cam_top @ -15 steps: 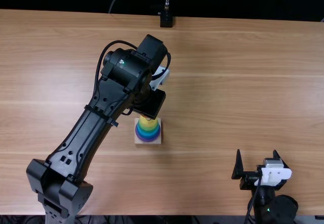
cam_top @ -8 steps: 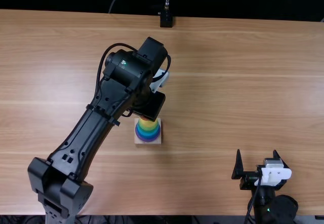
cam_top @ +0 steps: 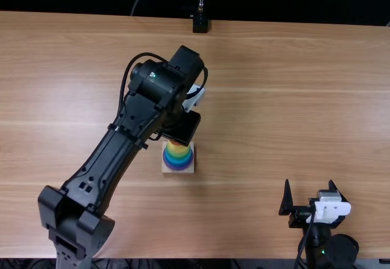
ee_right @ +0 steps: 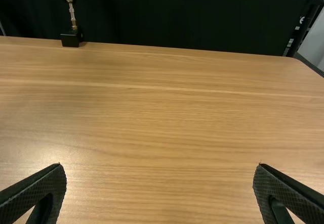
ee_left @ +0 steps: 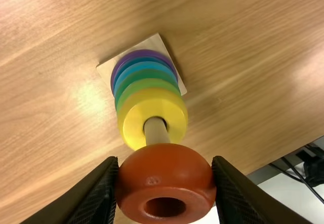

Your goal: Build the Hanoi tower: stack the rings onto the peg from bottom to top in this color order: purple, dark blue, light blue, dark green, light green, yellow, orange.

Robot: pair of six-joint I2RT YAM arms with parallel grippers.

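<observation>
The left arm (cam_top: pixel 119 141), running from 7 o'clock toward 1 o'clock in the top view, has its elbow shifted slightly toward 3 o'clock since the earlier views. Its tool (ee_left: pixel 165 163) pinches the orange ring (ee_left: pixel 136 176) by its sides. Orange shows more plainly beyond the yellow ring (ee_left: pixel 134 120) than a second ago, so the last ring seems to be getting lined up for its place.

The tower stands on the counter (cam_top: pixel 256 129), at about 7 o'clock from its middle, on a square wooden base (cam_top: pixel 167 169). Six rings are stacked there, purple lowest and yellow highest, in the wanted order. The peg (ee_left: pixel 156 132) points straight up, its long axis upright. The orange ring's hole opens upward, its axis roughly along the peg's; I can't tell whether the peg's tip is inside it. What's left, I'd judge, is to square the ring, lower it onto the yellow one and let go; a slight tilt could make it catch.

At 4 o'clock from the tower, the right tool (cam_top: pixel 309 181) is spread, holding nothing.
</observation>
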